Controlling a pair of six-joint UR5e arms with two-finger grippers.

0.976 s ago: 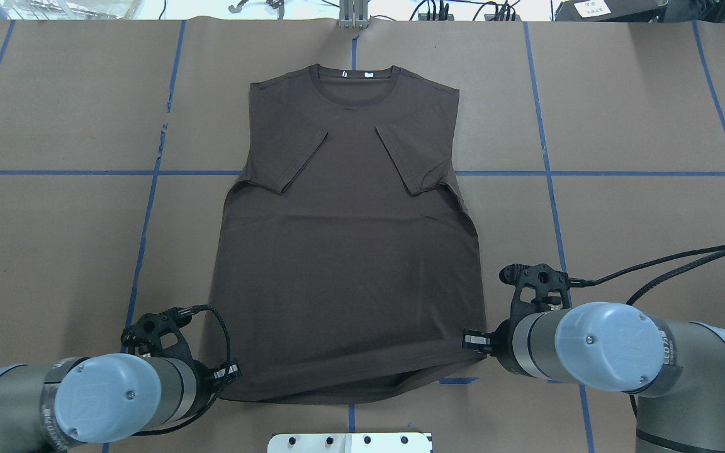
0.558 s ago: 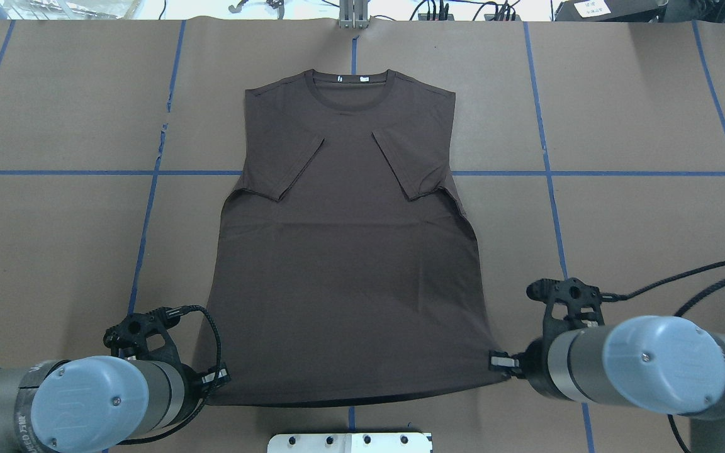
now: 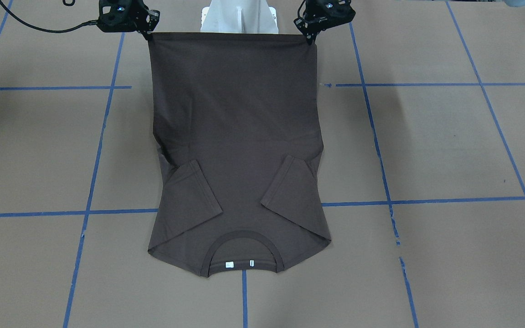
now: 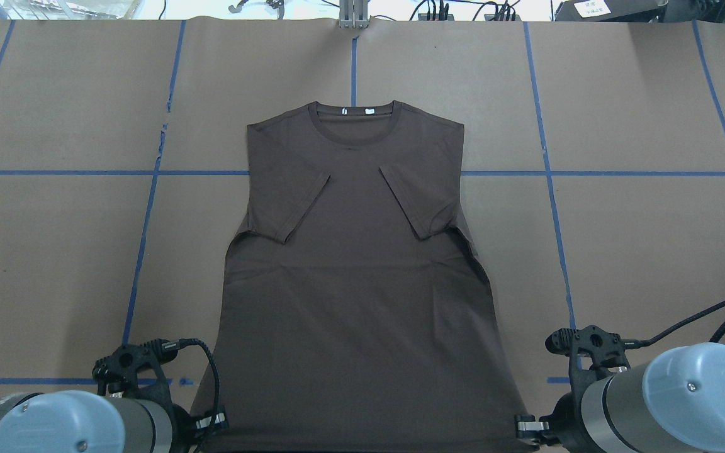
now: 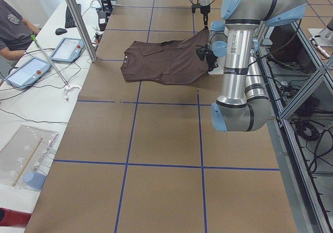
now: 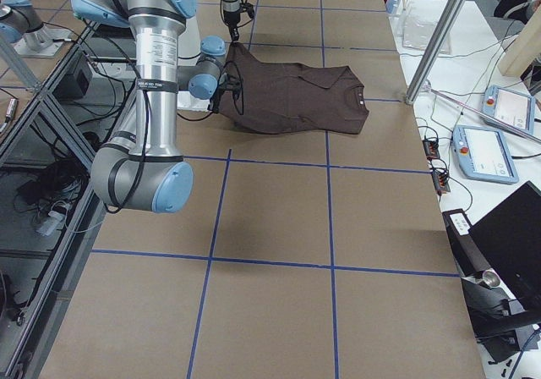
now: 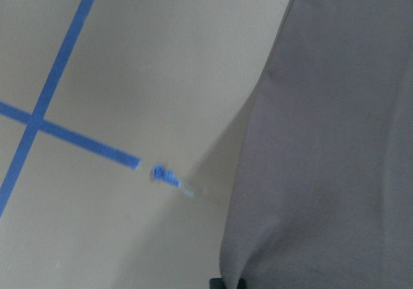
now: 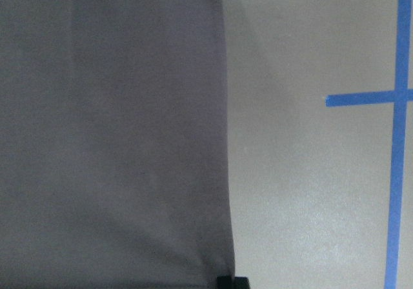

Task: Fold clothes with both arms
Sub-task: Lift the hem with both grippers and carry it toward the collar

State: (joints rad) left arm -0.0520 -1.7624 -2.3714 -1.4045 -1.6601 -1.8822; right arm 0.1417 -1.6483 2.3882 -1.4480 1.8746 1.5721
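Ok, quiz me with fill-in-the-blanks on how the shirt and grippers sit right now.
The collar of the T-shirt points ____ from the robot.
The left gripper and right gripper each pinch a corner of the garment's ____.
The table is marked with ____ tape lines.
Missing words: away; hem; blue.

T-shirt [image 4: 356, 283] on table [image 4: 54, 251], collar [image 4: 355, 121] far side; L fingers [image 4: 208, 421] & R fingers [image 4: 524, 426] on near hem corners

T-shirt [image 3: 233, 114] neck tags [image 3: 229, 263] illegibly small
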